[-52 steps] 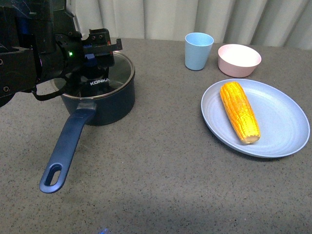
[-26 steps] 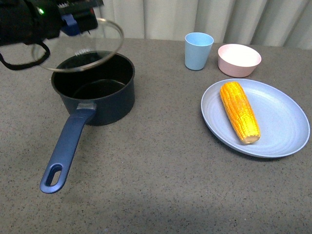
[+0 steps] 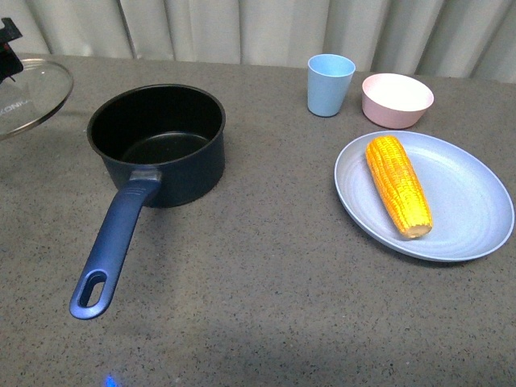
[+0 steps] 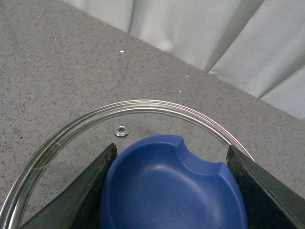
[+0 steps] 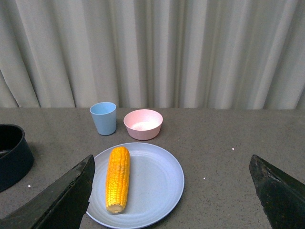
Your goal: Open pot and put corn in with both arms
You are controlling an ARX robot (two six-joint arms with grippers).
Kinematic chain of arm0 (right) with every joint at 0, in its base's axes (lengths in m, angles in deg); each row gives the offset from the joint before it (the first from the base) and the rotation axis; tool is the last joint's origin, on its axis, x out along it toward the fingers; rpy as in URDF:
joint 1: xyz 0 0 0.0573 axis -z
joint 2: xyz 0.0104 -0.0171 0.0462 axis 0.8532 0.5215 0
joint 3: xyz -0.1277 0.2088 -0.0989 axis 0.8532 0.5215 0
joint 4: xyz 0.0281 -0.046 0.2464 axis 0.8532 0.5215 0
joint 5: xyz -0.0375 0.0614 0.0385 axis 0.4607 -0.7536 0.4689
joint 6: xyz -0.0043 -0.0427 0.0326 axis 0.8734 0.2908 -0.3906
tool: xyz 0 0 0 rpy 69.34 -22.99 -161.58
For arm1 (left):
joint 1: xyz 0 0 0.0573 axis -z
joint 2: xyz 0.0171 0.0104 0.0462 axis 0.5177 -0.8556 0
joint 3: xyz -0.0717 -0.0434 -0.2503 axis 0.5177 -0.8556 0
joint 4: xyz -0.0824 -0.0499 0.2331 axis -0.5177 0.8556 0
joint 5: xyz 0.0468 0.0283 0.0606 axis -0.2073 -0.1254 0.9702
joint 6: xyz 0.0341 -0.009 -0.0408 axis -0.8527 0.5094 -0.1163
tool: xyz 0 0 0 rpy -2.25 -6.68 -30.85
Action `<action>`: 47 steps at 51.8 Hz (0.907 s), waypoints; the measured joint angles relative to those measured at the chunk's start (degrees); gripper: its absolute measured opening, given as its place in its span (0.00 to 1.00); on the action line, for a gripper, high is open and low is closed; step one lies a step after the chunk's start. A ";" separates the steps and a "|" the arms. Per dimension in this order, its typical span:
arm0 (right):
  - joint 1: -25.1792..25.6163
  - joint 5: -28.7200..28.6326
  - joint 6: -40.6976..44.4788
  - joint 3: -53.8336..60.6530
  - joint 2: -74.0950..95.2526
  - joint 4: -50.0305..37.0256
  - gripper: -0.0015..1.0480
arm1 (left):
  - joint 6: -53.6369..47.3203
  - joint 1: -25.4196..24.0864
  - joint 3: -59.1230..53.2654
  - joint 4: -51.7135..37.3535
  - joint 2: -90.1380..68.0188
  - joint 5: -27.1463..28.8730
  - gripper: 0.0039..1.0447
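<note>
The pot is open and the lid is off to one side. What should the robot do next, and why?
Probably bring the right fingers down over the corn on the plate. The pot stands open and empty, the left fingers hold the lid off to its side, and the right fingers are spread, empty, well short of the corn.

A staged test setup, not a lived-in kitchen: a speckled grey-brown counter (image 3: 266,266) backed by pleated pale grey curtains (image 5: 157,47), with only some cookware.
</note>
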 joint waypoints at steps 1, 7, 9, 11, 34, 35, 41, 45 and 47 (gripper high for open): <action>0.00 0.02 0.00 0.00 0.00 0.00 0.91 | 0.02 -0.15 0.04 0.00 -0.26 -0.15 0.59; 0.00 0.02 0.00 0.00 0.00 0.00 0.91 | 0.61 -1.01 0.85 -1.62 -4.26 -0.98 0.59; 0.00 0.02 0.00 0.00 0.00 0.00 0.91 | 0.59 -1.03 1.14 -2.60 -5.57 -1.20 0.59; 0.00 0.02 0.00 0.00 0.00 0.00 0.91 | 0.61 -1.20 1.66 -3.37 -7.15 -1.53 0.59; 0.00 0.02 0.00 0.00 0.00 0.00 0.91 | -0.52 -2.03 3.65 -6.54 -15.34 -1.33 0.59; 0.00 0.02 0.00 0.00 0.00 0.00 0.91 | -0.50 -2.08 3.72 -6.69 -15.45 -1.25 0.59; 0.00 0.02 0.00 0.00 0.00 0.00 0.91 | -0.55 -2.10 3.87 -7.02 -15.82 -0.85 0.59; 0.00 0.02 0.00 0.00 0.00 0.00 0.91 | -0.59 -2.14 3.87 -7.13 -15.93 -0.87 0.59; 0.00 0.02 0.00 0.00 0.00 0.00 0.91 | -0.68 -2.25 3.87 -7.13 -16.00 -0.85 0.59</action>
